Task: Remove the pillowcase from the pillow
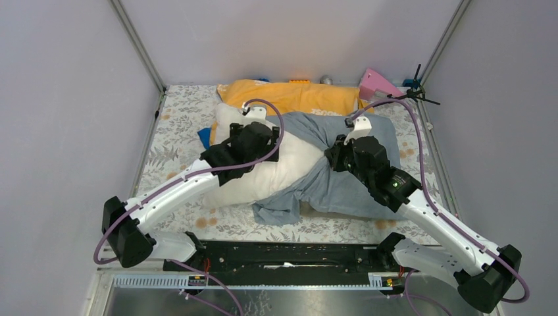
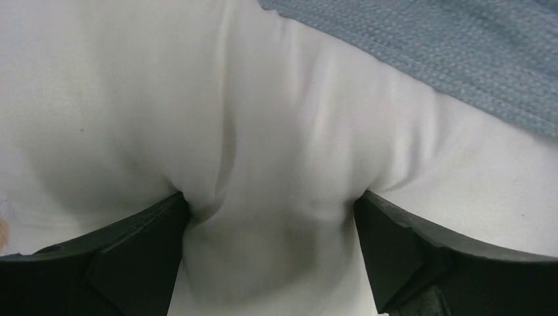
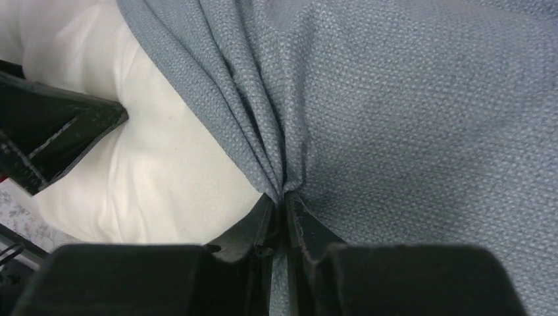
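The left gripper [image 2: 270, 207] stands with its jaws wide, pressed into the bare left half of the pillow [image 1: 289, 164] at mid-table. The right gripper [image 3: 285, 197] pinches a fold of the pillowcase [image 1: 358, 184], which covers the pillow's right half.

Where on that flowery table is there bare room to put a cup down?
The strip between the white pillow and the table's left edge is barest. A thinner strip runs between pillow and black rail. The middle is crowded by pillow, grey-blue pillowcase, left arm and right arm; the far edge by an orange pillow.
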`<state>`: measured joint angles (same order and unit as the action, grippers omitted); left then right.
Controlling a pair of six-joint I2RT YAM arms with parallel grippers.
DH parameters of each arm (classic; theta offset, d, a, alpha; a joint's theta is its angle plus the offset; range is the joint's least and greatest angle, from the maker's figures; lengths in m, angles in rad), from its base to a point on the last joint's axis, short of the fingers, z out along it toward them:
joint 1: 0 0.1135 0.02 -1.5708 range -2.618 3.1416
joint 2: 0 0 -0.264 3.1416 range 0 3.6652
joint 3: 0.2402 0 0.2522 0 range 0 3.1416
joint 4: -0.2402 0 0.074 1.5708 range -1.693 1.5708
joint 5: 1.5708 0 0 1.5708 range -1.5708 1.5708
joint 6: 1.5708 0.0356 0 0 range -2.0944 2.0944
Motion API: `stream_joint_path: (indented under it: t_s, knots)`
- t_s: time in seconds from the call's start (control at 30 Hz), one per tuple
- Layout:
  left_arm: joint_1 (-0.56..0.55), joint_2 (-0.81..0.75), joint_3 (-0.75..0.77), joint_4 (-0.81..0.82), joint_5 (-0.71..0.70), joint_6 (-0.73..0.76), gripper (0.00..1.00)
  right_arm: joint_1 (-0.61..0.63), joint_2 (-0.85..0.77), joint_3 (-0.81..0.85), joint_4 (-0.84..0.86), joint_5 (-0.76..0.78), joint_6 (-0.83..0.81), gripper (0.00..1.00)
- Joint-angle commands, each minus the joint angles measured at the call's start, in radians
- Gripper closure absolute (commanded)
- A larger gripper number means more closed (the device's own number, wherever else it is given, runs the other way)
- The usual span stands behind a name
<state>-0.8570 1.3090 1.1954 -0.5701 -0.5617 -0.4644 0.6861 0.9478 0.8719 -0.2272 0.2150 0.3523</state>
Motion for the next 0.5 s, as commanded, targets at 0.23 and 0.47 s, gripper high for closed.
stream_joint_path:
  t_s: [0.23, 0.47]
  knots:
    - [0.049, -0.122, -0.207, 0.118, 0.02, -0.08, 1.0, -0.008, 0.126, 0.24, -0.149, -0.124, -0.096, 0.23]
    - [0.049, -0.325, -0.412, 0.302, 0.117, -0.109, 1.0, 0.098, 0.307, 0.472, -0.153, -0.009, -0.16, 0.23]
